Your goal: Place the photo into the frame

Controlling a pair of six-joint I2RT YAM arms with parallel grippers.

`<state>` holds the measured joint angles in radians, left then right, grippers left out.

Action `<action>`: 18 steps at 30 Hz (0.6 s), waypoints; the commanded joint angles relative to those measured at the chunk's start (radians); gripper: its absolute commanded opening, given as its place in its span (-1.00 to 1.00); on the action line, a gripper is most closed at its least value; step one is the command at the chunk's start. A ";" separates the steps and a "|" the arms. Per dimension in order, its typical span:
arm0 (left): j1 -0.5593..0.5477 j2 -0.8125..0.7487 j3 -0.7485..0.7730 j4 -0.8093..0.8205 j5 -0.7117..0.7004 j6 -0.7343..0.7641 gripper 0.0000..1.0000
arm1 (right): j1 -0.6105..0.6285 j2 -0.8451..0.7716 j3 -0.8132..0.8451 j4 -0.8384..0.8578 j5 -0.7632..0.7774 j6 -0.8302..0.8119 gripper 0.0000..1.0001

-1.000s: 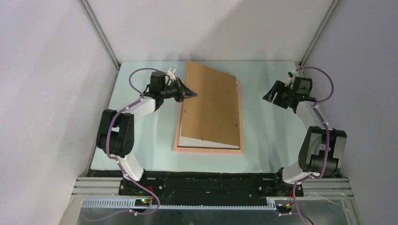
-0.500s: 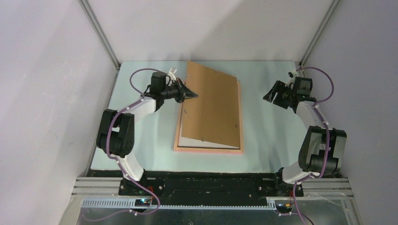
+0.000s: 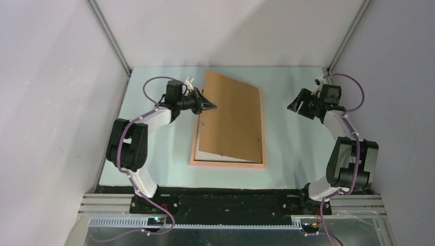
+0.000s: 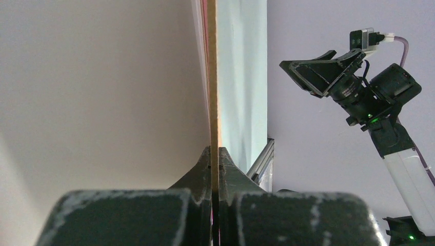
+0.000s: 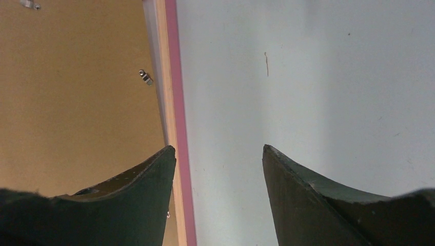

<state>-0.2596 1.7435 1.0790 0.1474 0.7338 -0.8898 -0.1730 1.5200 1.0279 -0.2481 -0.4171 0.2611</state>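
Observation:
The pink frame point(image 3: 263, 128) lies flat in the middle of the table. The brown backing board point(image 3: 233, 118) rests over it with its left side raised. My left gripper point(image 3: 209, 106) is shut on the board's left edge, seen edge-on between the jaws in the left wrist view point(image 4: 212, 77). A white sheet point(image 3: 225, 156) shows under the board's near edge; the photo's printed side is not visible. My right gripper point(image 3: 296, 105) is open and empty above the table, just right of the frame's pink rail point(image 5: 177, 102).
The enclosure's walls and metal posts point(image 3: 110, 36) stand close on both sides and behind. Small metal clips point(image 5: 145, 77) sit on the board near the frame's right rail. The right arm's gripper shows in the left wrist view point(image 4: 320, 72).
The left gripper has barely moved with the board's left edge, and the board is tilted over the frame as before. The right arm has barely moved.

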 commanded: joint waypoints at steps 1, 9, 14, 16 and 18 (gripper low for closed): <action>-0.006 0.004 0.016 0.055 0.023 0.014 -1.00 | -0.006 0.005 -0.001 0.033 -0.015 0.004 0.34; -0.006 0.029 0.036 0.037 0.025 0.028 -1.00 | -0.006 0.011 -0.002 0.033 -0.018 0.006 0.34; -0.006 0.049 0.053 0.022 0.030 0.040 -1.00 | -0.009 0.012 -0.001 0.032 -0.019 0.007 0.34; -0.006 0.055 0.062 0.014 0.032 0.044 -1.00 | -0.009 0.013 -0.002 0.033 -0.021 0.006 0.34; -0.006 0.061 0.071 0.007 0.033 0.049 -1.00 | -0.011 0.015 -0.001 0.033 -0.021 0.007 0.33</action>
<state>-0.2577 1.8011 1.0943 0.1452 0.7391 -0.8871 -0.1753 1.5288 1.0279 -0.2485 -0.4274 0.2615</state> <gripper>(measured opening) 0.017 0.671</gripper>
